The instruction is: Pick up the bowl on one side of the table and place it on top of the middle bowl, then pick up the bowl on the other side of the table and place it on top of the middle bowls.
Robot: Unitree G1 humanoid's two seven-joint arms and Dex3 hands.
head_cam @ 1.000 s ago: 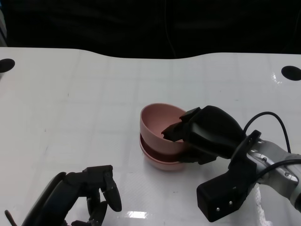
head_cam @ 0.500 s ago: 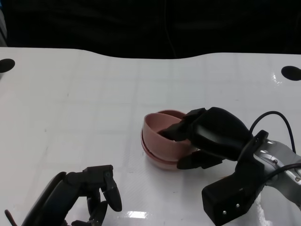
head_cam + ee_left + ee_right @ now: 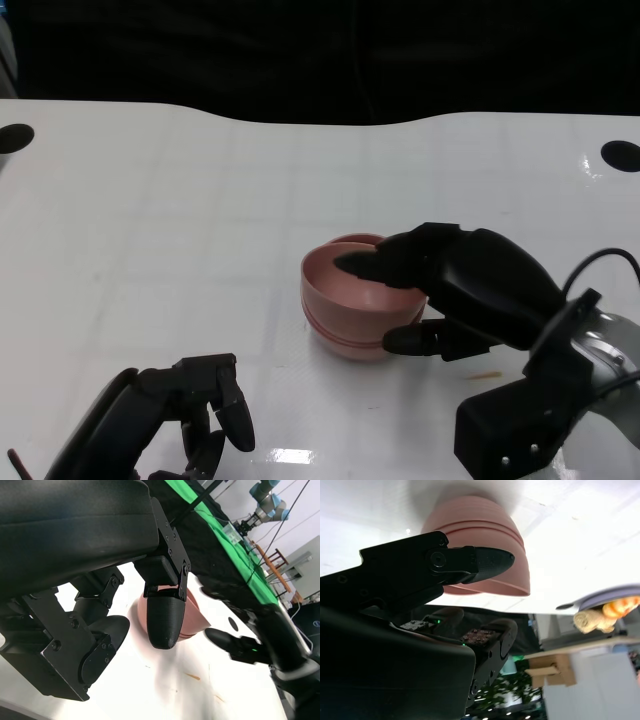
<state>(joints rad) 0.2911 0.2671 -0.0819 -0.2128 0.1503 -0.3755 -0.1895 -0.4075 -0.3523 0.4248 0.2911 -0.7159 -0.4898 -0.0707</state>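
Near the middle of the white tabletop (image 3: 200, 200), seen from the head, the pink bowl (image 3: 340, 290) sits snug inside the stack of pink bowls (image 3: 355, 335) under it. The right hand (image 3: 450, 290) has let go of the top bowl, its fingers spread around the rim on the robot's right side, with some fingers (image 3: 365, 265) dipped inside and one at the outside wall. I think the job now is to move the hand clear. To do it well, the hand should stay spread and lift straight up, so the bowl does not tip or get dragged off the stack. The left hand (image 3: 175, 415) rests low at the near edge, well apart from the bowls, fingers curled loosely with nothing in them. From the left wrist, that hand's fingers (image 3: 165, 620) fill most of the view and hold nothing; the pink stack (image 3: 192, 620) shows just past them, with the right hand (image 3: 240, 645) beside it. From the right wrist, one black finger (image 3: 475, 562) lies against the ribbed outside of the stack (image 3: 480, 535), touching it, but the bowl is already free.
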